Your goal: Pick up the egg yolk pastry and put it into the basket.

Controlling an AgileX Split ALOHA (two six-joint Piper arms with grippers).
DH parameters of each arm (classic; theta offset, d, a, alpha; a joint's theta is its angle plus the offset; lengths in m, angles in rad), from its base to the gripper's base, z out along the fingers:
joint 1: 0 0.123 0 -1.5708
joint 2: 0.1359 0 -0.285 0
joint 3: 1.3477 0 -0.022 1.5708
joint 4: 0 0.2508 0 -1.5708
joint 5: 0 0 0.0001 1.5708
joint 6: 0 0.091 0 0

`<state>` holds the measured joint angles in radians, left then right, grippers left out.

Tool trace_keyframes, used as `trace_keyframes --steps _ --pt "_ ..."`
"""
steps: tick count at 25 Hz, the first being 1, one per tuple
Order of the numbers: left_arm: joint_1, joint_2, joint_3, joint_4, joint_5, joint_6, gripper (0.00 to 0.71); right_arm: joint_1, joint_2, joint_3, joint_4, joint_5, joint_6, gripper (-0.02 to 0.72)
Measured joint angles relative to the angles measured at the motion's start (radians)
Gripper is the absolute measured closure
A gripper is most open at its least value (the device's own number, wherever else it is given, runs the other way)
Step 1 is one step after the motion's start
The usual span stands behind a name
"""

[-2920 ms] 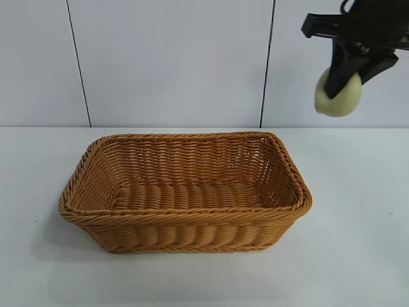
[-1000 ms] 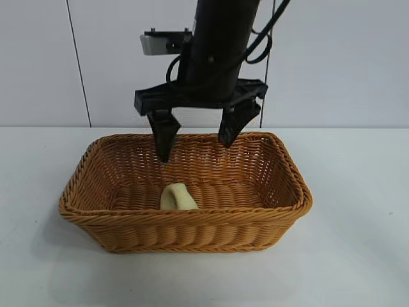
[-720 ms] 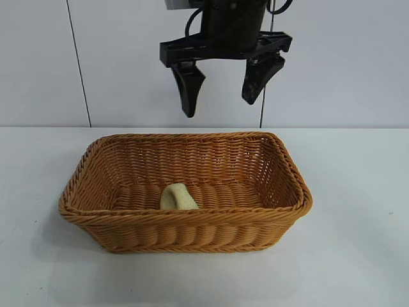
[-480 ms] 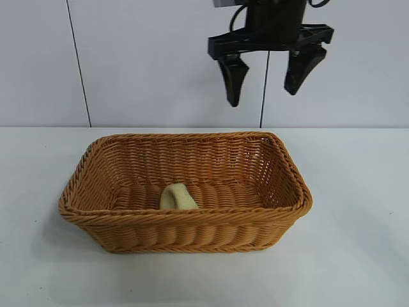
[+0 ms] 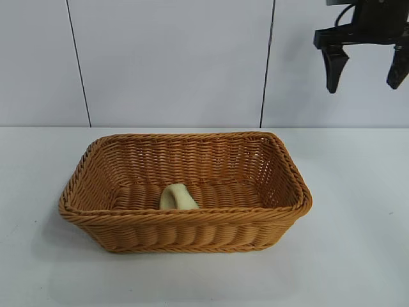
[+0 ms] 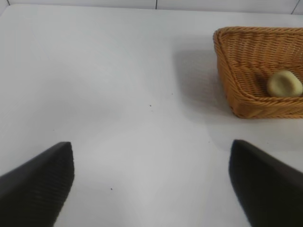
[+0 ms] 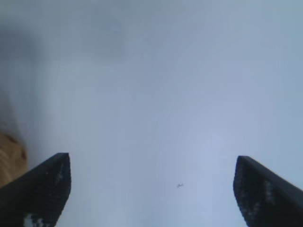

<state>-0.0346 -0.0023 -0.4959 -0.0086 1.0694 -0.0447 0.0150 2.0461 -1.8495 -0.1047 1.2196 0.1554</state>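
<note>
The egg yolk pastry (image 5: 178, 196), a small pale cream-yellow bun, lies on the floor of the orange-brown wicker basket (image 5: 281, 160), near its front wall. It also shows in the left wrist view (image 6: 284, 83) inside the basket (image 6: 236, 94). My right gripper (image 5: 366, 71) hangs high at the upper right, well above and to the right of the basket, open and empty. In its own view the right gripper (image 7: 151, 189) spreads wide over bare table. My left gripper (image 6: 151, 182) is open and empty over bare table, away from the basket; it is out of the exterior view.
The basket stands on a white table (image 5: 358, 243) before a white panelled wall (image 5: 166, 64). A sliver of the basket (image 7: 9, 156) shows at the edge of the right wrist view.
My right gripper carried the pastry over the basket, let it go inside, then rose and moved right, open and empty. The pastry has lain still in the basket for the last second.
</note>
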Motion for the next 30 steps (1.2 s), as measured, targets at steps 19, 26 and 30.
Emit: trace_keyframes --steps 19,26,30 --pt "0.000 0.000 0.000 0.000 0.000 0.000 0.067 0.000 -0.697 0.703 0.037 -0.001 -0.041 0.035" --pt "0.000 0.000 0.000 0.000 0.000 0.000 0.067 0.000 -1.080 1.069 0.039 -0.064 -0.060 0.035" --pt "0.000 0.000 0.000 0.000 0.000 0.000 0.067 0.000 -1.302 1.255 0.039 -0.108 -0.060 0.035"
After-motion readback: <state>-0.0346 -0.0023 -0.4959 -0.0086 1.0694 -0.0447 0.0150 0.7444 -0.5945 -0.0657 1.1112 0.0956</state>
